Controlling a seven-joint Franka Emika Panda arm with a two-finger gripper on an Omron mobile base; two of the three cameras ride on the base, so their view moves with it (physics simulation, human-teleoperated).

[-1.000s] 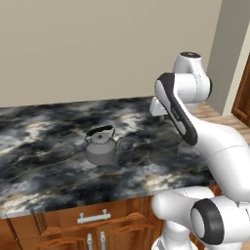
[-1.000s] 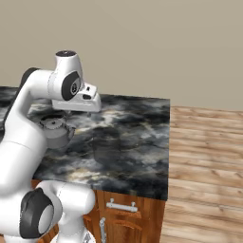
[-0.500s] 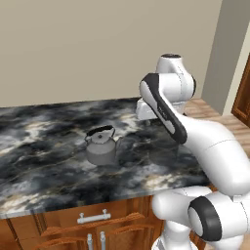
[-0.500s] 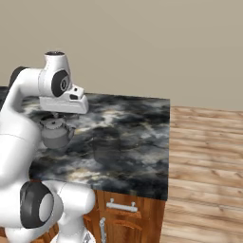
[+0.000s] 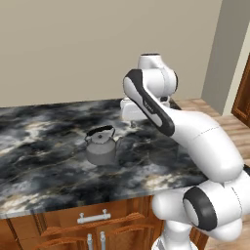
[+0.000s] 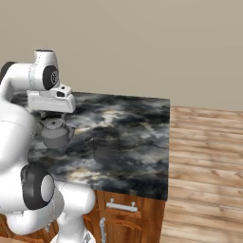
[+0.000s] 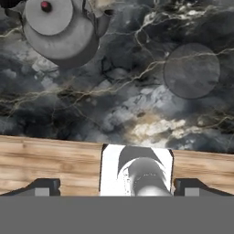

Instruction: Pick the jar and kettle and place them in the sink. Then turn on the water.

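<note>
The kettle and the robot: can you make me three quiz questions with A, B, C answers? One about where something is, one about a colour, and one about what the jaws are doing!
1. Where does the kettle stand?
A. On the dark marble counter
B. On the wooden floor
C. In the robot's jaws

2. What colour is the kettle's lid knob in the hand view?
A. Blue
B. Red
C. Yellow

3. How do the jaws of the gripper stand?
A. Shut on the kettle
B. Shut on nothing
C. Open, holding nothing

Answers: 1 A, the kettle sits upright on the counter in both base views. 2 B, the knob shows red from above. 3 C, the fingertips stand far apart, away from the kettle.
</note>
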